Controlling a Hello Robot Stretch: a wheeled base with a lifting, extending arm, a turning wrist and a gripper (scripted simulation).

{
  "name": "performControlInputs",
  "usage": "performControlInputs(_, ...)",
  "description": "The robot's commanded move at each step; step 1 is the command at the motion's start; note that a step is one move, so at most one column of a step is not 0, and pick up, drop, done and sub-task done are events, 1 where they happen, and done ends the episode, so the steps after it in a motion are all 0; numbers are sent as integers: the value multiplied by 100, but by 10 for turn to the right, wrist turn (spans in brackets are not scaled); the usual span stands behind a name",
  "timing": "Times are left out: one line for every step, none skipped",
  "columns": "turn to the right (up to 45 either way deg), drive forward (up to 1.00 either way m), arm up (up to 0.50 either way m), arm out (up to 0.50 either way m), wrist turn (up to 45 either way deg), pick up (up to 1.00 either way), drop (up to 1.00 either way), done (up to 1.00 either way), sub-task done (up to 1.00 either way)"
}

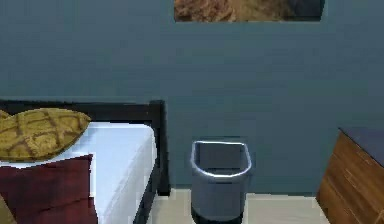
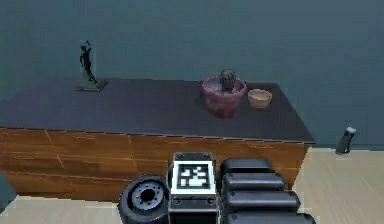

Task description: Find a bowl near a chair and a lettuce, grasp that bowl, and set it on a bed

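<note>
A bed [image 1: 125, 150] with a white sheet and a black frame stands at the forward view's left. On it lie a yellow-brown pillow [image 1: 42, 132] and a dark red pillow [image 1: 45, 195]. In the arm side view a small tan bowl [image 2: 260, 98] rests on a long dresser's dark top [image 2: 130, 105], next to a dark red pot [image 2: 224, 96] with a plant in it. At that view's bottom edge sits the arm's ribbed dark bar [image 2: 260, 192] with a white marked square [image 2: 195, 178]. Left of the square is the gripper's dark round body [image 2: 146, 201]. I cannot tell whether it holds anything.
A grey bin [image 1: 220, 175] stands on the floor between the bed and a wooden dresser corner [image 1: 355, 180]. A picture [image 1: 248, 9] hangs on the blue wall. A dark figurine [image 2: 89, 68] stands on the dresser's left part. A small grey object [image 2: 347, 138] sits on the floor at the right.
</note>
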Motion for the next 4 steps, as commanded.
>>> performControlInputs(-450,0,0,0,0,0,0,0,0)
performControlInputs(-450,0,0,0,0,0,0,0,0)
performControlInputs(-450,0,0,0,0,0,0,0,0)
performControlInputs(-120,0,0,0,0,0,0,0,0)
